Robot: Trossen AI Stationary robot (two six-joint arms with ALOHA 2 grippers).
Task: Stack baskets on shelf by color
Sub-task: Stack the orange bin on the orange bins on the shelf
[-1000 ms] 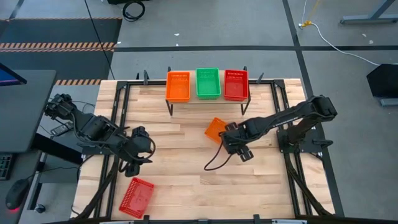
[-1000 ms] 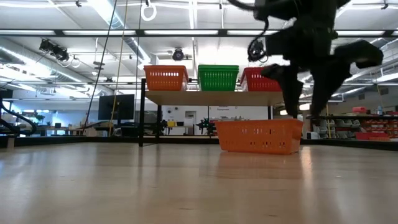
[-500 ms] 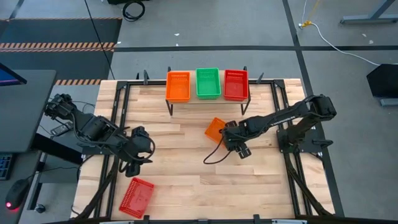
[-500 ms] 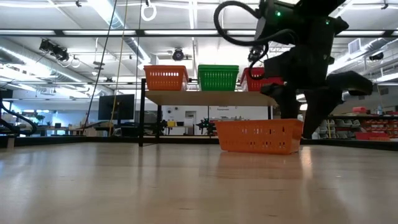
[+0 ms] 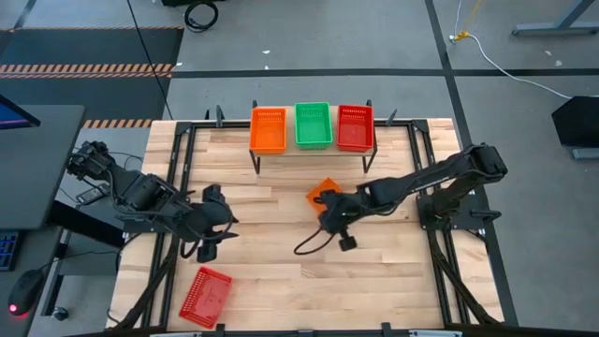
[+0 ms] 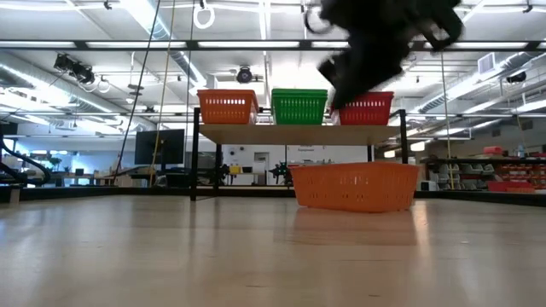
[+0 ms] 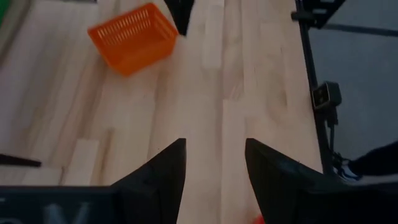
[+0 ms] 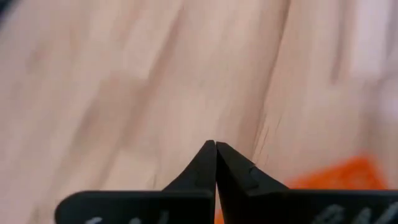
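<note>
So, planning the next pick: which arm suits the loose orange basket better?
Right. Its gripper, shut and empty, sits beside the orange basket; the left gripper is farther off.

Grey floor (image 5: 374,56), ceiling strip lights (image 6: 153,21)

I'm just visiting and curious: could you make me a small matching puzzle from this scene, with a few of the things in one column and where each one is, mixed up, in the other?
1. green basket
2. lone orange basket
3. lone red basket
4. right gripper

A. near table corner by the left arm
B. shut, empty
C. middle of the shelf
D. tabletop, before the shelf

Pairs: 1-C, 2-D, 3-A, 4-B
</note>
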